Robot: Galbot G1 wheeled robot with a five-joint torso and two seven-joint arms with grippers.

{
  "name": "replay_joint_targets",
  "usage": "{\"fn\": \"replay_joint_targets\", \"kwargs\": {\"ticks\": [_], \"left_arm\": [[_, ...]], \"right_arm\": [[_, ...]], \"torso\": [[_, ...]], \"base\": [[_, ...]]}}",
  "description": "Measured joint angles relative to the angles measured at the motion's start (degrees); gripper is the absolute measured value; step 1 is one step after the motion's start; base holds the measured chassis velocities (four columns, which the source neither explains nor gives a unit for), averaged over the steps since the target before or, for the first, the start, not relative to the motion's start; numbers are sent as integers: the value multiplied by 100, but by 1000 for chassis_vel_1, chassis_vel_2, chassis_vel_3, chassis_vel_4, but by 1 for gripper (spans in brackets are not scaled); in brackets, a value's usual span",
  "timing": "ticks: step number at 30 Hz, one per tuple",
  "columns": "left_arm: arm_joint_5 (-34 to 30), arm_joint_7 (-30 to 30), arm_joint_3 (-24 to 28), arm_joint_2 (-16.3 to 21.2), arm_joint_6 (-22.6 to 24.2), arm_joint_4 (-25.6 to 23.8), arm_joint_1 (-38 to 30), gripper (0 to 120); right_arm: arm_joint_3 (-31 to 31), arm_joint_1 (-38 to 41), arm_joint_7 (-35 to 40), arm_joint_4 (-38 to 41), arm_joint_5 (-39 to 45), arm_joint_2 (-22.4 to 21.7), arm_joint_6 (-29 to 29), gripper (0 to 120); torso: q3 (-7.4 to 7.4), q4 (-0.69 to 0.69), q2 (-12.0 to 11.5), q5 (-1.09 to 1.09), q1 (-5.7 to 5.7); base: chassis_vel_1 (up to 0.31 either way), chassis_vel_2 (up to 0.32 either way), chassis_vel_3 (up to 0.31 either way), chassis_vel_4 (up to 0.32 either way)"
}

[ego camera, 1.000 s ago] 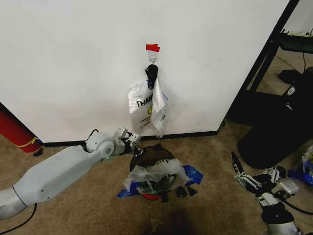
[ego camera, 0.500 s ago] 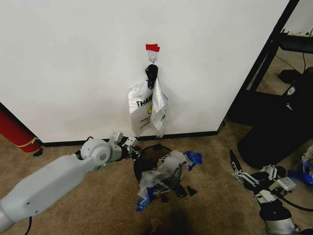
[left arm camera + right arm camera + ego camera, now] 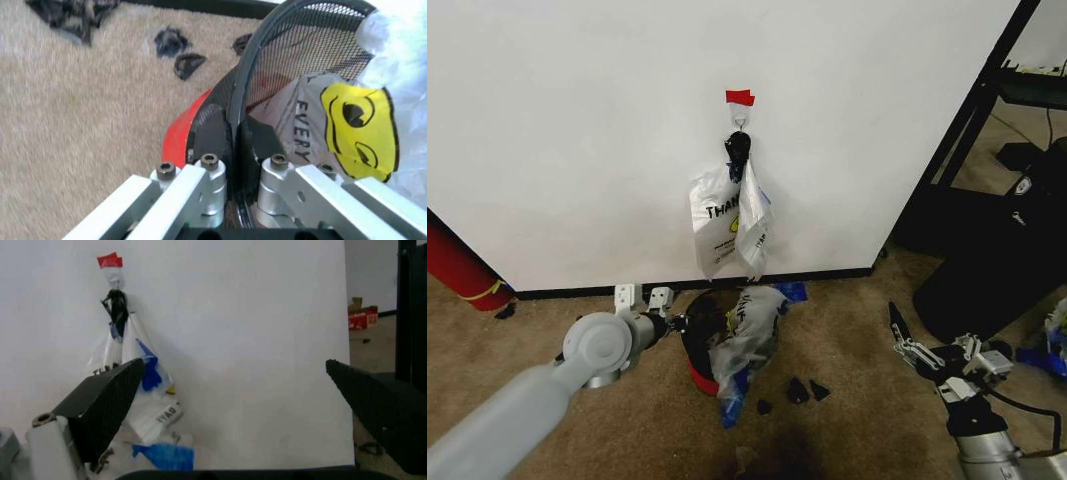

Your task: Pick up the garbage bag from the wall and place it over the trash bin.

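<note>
Partly draped by the garbage bag point(image 3: 749, 335), the trash bin point(image 3: 699, 340) tilts, rim clamped by the left end effector point(image 3: 235, 145).

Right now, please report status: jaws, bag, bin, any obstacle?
Left gripper shut on trash bin rim, bin tilted. Right gripper open, idle. Garbage bag draped over bin. Black scraps on carpet.

Brown carpet point(image 3: 847, 340), trash bin point(image 3: 699, 345), black scraps point(image 3: 799, 392)

Black wire-mesh trash bin point(image 3: 293, 55) with smooth red plastic base, thin crinkly translucent garbage bag point(image 3: 749, 335), glossy printed white plastic bag point(image 3: 717, 222), brushed metal left gripper point(image 3: 233, 145) fingers, rough beige carpet point(image 3: 73, 110), matt white wall point(image 3: 577, 120)
</note>
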Motion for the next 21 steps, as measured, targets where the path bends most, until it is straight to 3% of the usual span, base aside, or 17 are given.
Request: {"fn": "replay_joint_targets", "kwargs": {"ticks": [4, 10, 21], "left_arm": [[-81, -69, -268, -223, -341, -65, 380, 2], [251, 83, -261, -488, -807, 122, 497, 2], [744, 218, -73, -603, -1063, 200, 771, 2]], "right_arm": [[-145, 42, 142, 6, -146, -3, -91, 100], [-257, 40, 246, 52, -311, 10, -125, 100], [-355, 41, 312, 96, -444, 21, -147, 100]], "torso": [[0, 0, 0, 0, 0], [0, -1, 0, -1, 0], [0, 1, 0, 1, 0]], "base": [[0, 0, 0, 0], [0, 0, 0, 0], [0, 0, 0, 0]]}}
